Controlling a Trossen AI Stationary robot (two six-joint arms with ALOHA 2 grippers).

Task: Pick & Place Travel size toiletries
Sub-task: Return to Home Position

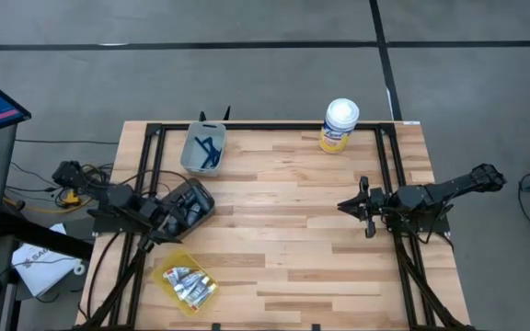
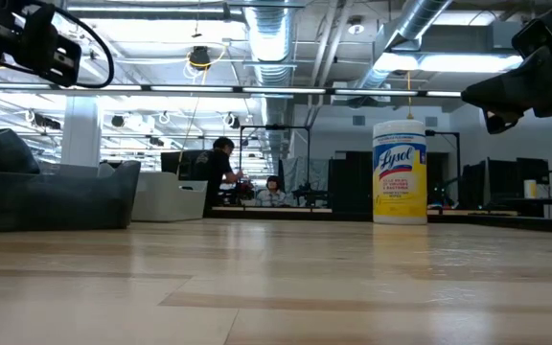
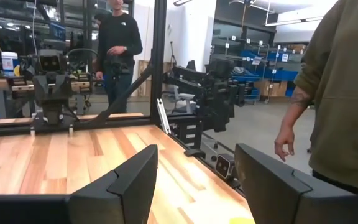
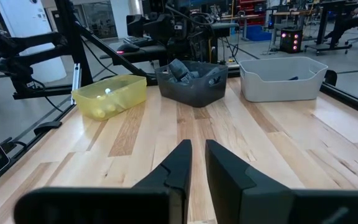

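Three small bins stand on the wooden table's left half. A yellow bin [image 1: 184, 282] near the front holds small white tubes [image 1: 190, 284]. A dark bin [image 1: 194, 199] holds dark grey pieces [image 4: 180, 68]. A pale grey bin [image 1: 202, 149] at the back holds slim blue razors [image 1: 208, 150]. My left gripper [image 3: 196, 149] hovers open by the dark bin's near left side [image 1: 175, 221], nothing between its fingers. My right gripper [image 4: 197, 146] is shut and empty, raised over the table's right half [image 1: 350, 206], pointing toward the bins.
A white-lidded yellow canister [image 1: 339, 125] stands at the far edge, right of centre. Black frame rails [image 1: 389, 156] run along the table's sides. A person in an olive top [image 3: 347, 93] stands close to the table's near side; another [image 3: 118, 43] stands farther off.
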